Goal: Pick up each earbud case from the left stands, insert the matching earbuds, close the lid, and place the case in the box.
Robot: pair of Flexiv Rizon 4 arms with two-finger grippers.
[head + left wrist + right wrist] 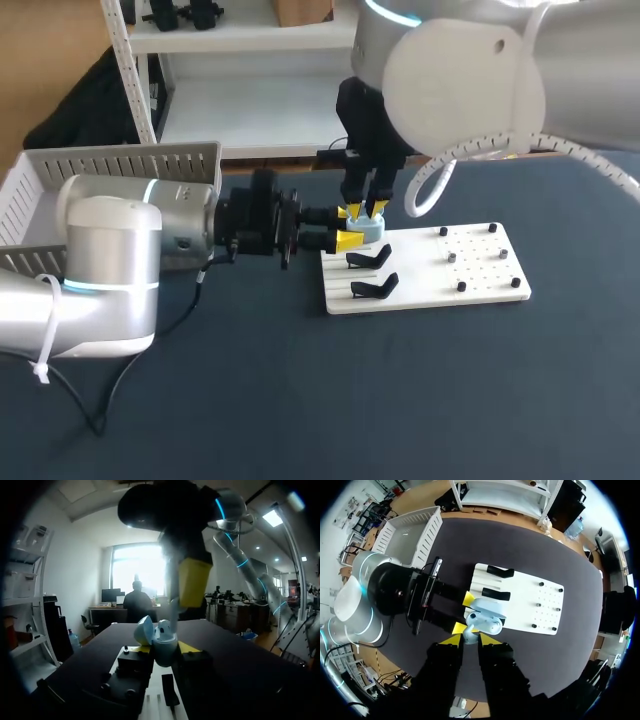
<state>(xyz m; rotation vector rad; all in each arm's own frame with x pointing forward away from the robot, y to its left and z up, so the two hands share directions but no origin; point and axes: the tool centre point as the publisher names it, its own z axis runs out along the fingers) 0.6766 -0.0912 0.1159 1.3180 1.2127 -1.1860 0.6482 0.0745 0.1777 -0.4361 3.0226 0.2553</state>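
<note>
The dark bench carries a white box at the left and a white board with black stands in the middle. The left tool is closed from two sides on the light blue case, which it holds open just over the board's left end. The right tool hangs straight above it, its tips nearly together on what seems to be an earbud at the case's mouth.

I judge the main risk to be a crooked entry. If the earbud is tilted or meets the wrong pocket, pushing down may turn the case in the left tool or knock it loose. If it is released before it sits fully, the lid may not close, or the earbud may fall on the board.
</note>
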